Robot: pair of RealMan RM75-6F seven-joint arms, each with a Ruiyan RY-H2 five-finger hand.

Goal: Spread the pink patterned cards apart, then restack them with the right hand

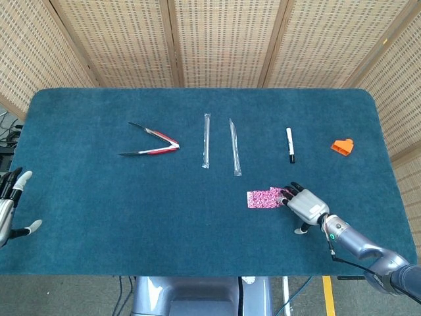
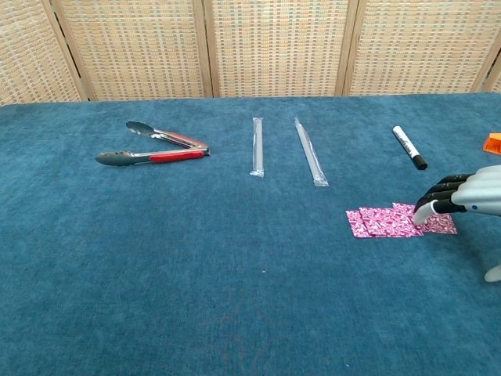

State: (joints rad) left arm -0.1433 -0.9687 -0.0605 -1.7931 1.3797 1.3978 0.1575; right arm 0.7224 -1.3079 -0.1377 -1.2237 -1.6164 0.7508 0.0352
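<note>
The big blue bench (image 1: 197, 197) holds everything, and the pink cards (image 1: 266, 197) are the thing to find the rest by. The right hand (image 1: 304, 203) is right beside the cards, on their right end, with its dark fingers (image 2: 431, 205) lying flat on top of that end. The fingers are stretched out and a little apart, pressing down and not pinching anything. The cards lie in a short row that runs left to right, overlapping each other, so they look partly spread out but not yet fully apart. I think the hand should slide right along that row to spread them. There is lots of bare blue bench to the left of the cards and in front of them, so there is room to push. The left hand (image 1: 10, 207) is very far to the left of the cards, at the bench edge, open and holding nothing. Far left and behind the cards lie tongs (image 1: 152, 145). Behind the cards are two clear straws (image 1: 206, 140) and a marker (image 1: 290, 145).
</note>
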